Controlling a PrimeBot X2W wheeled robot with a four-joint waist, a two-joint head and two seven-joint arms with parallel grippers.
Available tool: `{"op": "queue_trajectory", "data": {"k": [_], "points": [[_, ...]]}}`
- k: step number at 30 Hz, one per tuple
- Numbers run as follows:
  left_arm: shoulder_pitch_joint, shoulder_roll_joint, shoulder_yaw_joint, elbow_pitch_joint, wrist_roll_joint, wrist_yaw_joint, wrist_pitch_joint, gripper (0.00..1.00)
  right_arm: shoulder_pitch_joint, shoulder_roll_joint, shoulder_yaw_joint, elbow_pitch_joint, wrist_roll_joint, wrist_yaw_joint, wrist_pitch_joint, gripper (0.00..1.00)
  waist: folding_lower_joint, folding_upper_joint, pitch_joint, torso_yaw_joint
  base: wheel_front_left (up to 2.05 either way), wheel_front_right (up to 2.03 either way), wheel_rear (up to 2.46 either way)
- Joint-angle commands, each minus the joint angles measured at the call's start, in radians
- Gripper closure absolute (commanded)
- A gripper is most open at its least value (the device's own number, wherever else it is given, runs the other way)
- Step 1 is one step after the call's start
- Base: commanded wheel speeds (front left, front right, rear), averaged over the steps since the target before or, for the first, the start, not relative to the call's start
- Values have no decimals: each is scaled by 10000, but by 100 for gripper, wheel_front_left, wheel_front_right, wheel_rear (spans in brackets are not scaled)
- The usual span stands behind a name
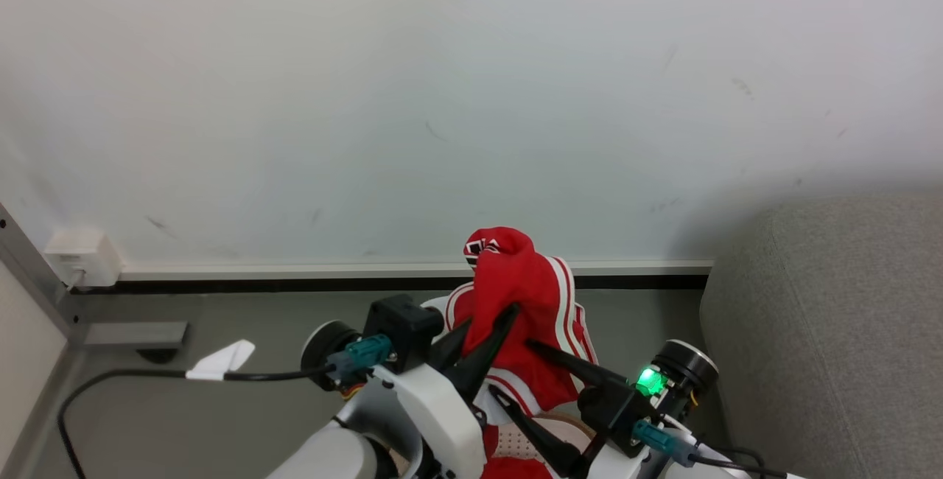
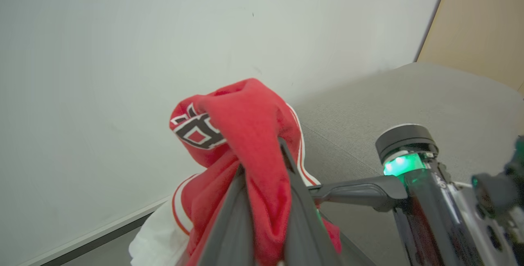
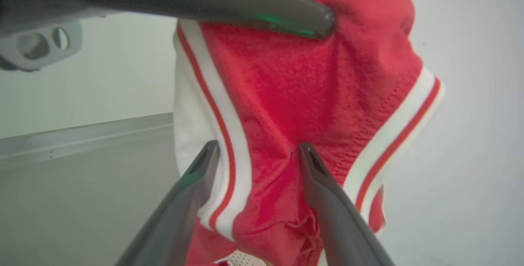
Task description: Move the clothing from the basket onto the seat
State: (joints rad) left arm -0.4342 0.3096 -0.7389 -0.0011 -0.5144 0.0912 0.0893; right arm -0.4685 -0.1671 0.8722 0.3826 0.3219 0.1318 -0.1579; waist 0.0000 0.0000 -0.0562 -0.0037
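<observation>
Left gripper (image 1: 488,319): mine, clamped tight on a bunch of the red clothing (image 1: 519,280), held up before the wall (image 1: 442,96) | right gripper (image 1: 512,367): fingers spread wide, tips at the hanging fabric | seat (image 1: 825,317): clothing near its left edge, not on it.

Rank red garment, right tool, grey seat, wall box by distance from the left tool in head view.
1. red garment, gripped by left tool
2. right tool, just right
3. grey seat, far right
4. wall box, far left
</observation>
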Motion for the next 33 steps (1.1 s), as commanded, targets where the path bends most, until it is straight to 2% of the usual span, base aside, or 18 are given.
{"op": "queue_trajectory", "data": {"k": [1, 3, 4, 5, 12, 17, 19, 20, 21, 22, 23, 33], "points": [[-74, -101, -61, -88, -92, -29, 44, 100, -183, -23, -73, 180, -317, -21, 16, 0, 0, 0, -35, 22, 0, 0, 0], [-32, -229, -170, -147, -200, -78, 121, 100, -222, 79, -320, 443, -643, -21, 30, 0, 0, 0, -83, 45, 0, 0, 0], [5, -296, -206, -176, -257, -83, 123, 100, -217, 152, -482, 546, -777, -21, 24, 52, 0, 0, -106, 59, 0, 0, 0], [32, -338, -253, -180, -284, -72, 144, 100, -199, 232, -676, 632, -859, -21, -44, 100, 0, 0, -132, 81, 0, 0, 0], [273, -412, -359, 45, -335, 21, 37, 100, 133, 508, -1239, 669, -701, -21, -344, 100, 0, 0, -246, 120, 0, 0, 0], [375, -308, -262, 389, -355, 57, -253, 100, 347, 311, -1656, 362, -415, -23, -568, 100, 0, 0, -285, 47, 0, 0, 0], [427, -300, -241, 552, -340, 68, -381, 87, 459, 174, -1858, 176, -290, -23, -578, 100, 0, 0, -278, -22, 0, 0, 0], [452, -311, -215, 626, -323, 87, -474, 68, 505, 108, -1975, 75, -236, -23, -594, 100, 0, 0, -268, -71, 0, 0, 0], [477, -329, -210, 690, -307, 121, -576, 35, 581, 60, -2100, -22, -164, -23, -577, 100, 0, 0, -252, -132, 0, 0, 0], [501, -332, -206, 743, -274, 131, -673, 7, 635, -5, -2191, -136, -142, -23, -533, 100, 0, 0, -231, -207, 0, 0, 0], [535, -364, -203, 800, -291, 133, -748, 0, 678, -82, -2297, -244, -98, -23, -525, 100, 0, 0, -211, -280, 0, 0, 0], [616, -440, -257, 1233, -325, 60, -1200, 0, 1017, -681, -3287, -1164, -126, -21, -75, 100, 0, 0, 25, -1624, 0, 0, 0]]}}
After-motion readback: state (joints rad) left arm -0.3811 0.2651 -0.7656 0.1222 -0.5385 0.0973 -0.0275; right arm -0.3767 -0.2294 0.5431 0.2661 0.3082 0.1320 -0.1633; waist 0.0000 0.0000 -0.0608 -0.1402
